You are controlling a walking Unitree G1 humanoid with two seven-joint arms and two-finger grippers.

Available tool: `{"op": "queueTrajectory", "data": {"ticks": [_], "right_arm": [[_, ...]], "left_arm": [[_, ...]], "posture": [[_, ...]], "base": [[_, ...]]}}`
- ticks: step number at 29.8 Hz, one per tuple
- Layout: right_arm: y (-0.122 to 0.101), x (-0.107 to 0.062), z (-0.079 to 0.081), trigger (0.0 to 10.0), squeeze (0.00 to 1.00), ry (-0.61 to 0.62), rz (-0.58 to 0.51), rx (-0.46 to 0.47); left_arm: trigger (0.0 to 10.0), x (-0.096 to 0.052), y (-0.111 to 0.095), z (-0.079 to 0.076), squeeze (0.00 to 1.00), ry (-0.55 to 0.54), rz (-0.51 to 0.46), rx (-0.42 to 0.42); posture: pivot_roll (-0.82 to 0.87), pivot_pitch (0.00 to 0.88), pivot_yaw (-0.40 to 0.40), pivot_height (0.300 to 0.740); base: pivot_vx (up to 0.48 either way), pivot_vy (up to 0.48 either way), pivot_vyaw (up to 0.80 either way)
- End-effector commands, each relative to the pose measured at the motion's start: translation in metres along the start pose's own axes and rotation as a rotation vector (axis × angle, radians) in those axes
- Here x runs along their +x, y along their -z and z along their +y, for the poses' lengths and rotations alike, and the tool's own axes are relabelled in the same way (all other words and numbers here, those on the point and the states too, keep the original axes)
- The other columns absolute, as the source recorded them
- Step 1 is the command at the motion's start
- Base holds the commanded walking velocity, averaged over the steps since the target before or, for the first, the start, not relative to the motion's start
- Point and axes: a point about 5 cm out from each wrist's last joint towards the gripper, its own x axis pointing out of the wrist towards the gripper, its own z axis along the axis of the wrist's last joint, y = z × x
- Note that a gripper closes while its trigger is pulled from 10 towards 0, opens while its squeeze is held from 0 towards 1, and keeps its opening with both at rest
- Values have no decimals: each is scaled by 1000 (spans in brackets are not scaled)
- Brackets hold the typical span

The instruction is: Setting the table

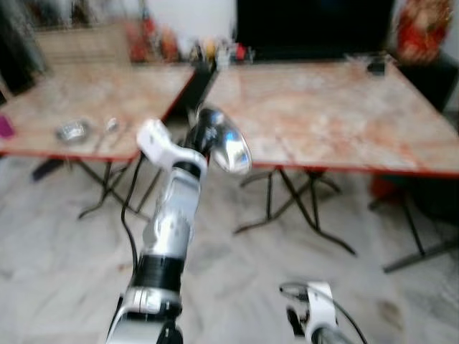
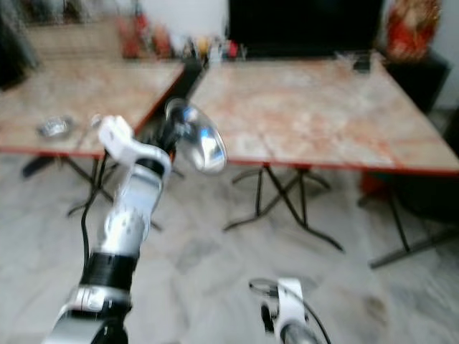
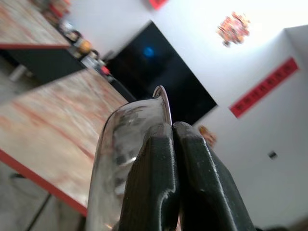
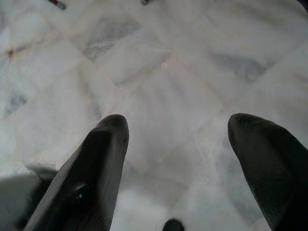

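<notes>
My left arm is raised in front of me, its gripper (image 1: 203, 137) shut on the rim of a shiny steel bowl (image 1: 226, 145). The left wrist view shows both black fingers (image 3: 153, 163) pressed together on the rim of the steel bowl (image 3: 122, 139). The bowl hangs in the air before the front left corner of the right marble-topped table (image 1: 337, 115). A second table (image 1: 93, 89) stands to the left, with a small steel bowl (image 1: 72, 131) and a spoon (image 1: 111, 127) on it. My right gripper (image 4: 178, 130) hangs low over the marble floor, open and empty.
A narrow gap separates the two tables, which stand on folding metal legs (image 1: 301, 201). A dark screen (image 1: 315, 29) and several small bottles (image 1: 215, 51) are at the back wall. A purple thing (image 1: 6, 127) lies at the left table's edge. The picture is blurred.
</notes>
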Motion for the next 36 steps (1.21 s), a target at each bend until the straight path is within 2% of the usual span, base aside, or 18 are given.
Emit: {"op": "queueTrajectory", "data": {"ticks": [1,14,29,36], "right_arm": [[-5,1,5,10000,0,-7,-21,10],[-4,1,3,10000,0,3,-21,25],[-2,0,0,10000,0,16,-17,31],[-1,0,2,10000,0,6,-11,24]], "left_arm": [[10000,4,10,-17,0,34,13,-51],[10000,5,12,-20,0,47,17,-72],[10000,-3,27,-27,0,71,76,-105],[10000,-7,28,-23,0,49,80,-90]], "posture": [[-26,0,28,732],[-35,0,34,732],[-32,0,30,732],[-20,0,26,732]], "base": [[480,0,0],[480,0,0],[479,0,0],[0,0,0]]}}
